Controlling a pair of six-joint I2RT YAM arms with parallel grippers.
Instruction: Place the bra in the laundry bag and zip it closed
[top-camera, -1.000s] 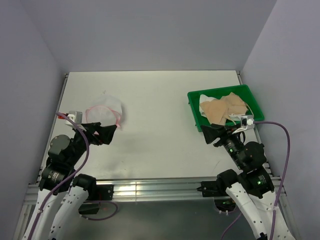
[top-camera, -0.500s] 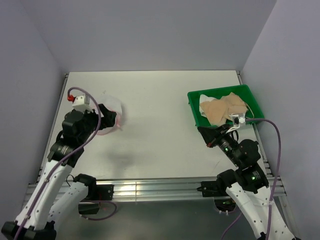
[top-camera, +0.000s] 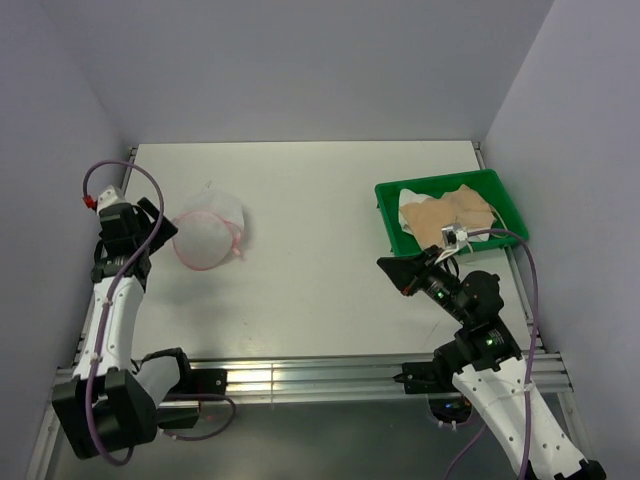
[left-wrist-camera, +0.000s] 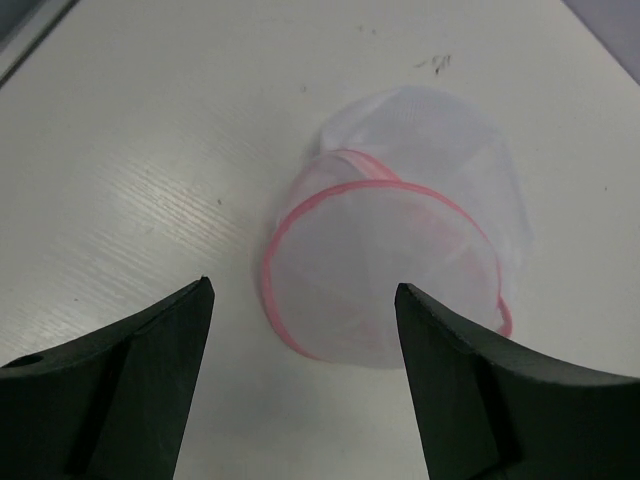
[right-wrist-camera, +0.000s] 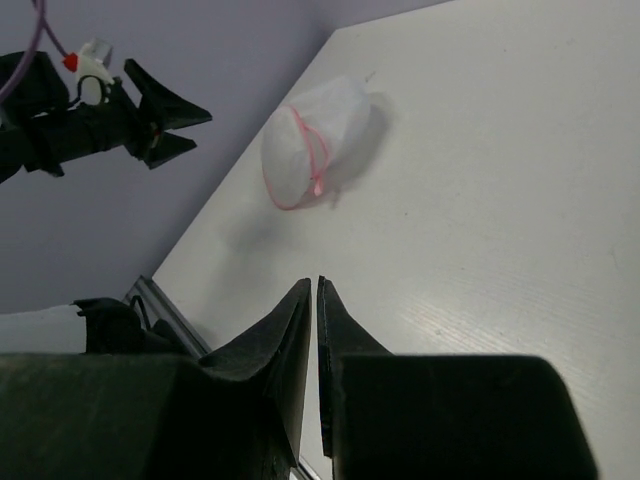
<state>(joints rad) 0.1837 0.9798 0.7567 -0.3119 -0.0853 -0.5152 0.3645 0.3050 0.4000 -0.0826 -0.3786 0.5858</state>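
The laundry bag (top-camera: 207, 238) is a white mesh dome with a pink zipper band, lying on the table's left side with its rim facing left. My left gripper (top-camera: 160, 228) hovers just left of it, open and holding nothing. In the left wrist view the laundry bag (left-wrist-camera: 390, 265) lies just ahead of the spread left gripper (left-wrist-camera: 302, 290). The tan bra (top-camera: 450, 214) lies crumpled in the green tray (top-camera: 432, 183) at the right. My right gripper (top-camera: 390, 272) is in front of the tray's left corner, shut and empty, its fingertips (right-wrist-camera: 305, 290) pointing toward the distant laundry bag (right-wrist-camera: 310, 150).
A bit of white fabric (top-camera: 408, 212) lies in the tray beside the bra. Grey walls enclose the table at the left, back and right. An aluminium rail (top-camera: 300, 378) runs along the near edge by the arm bases.
My left arm has swung down from in front of the bag to its left side, jaws still apart. My right gripper has shut and drifted left, away from the tray's front.
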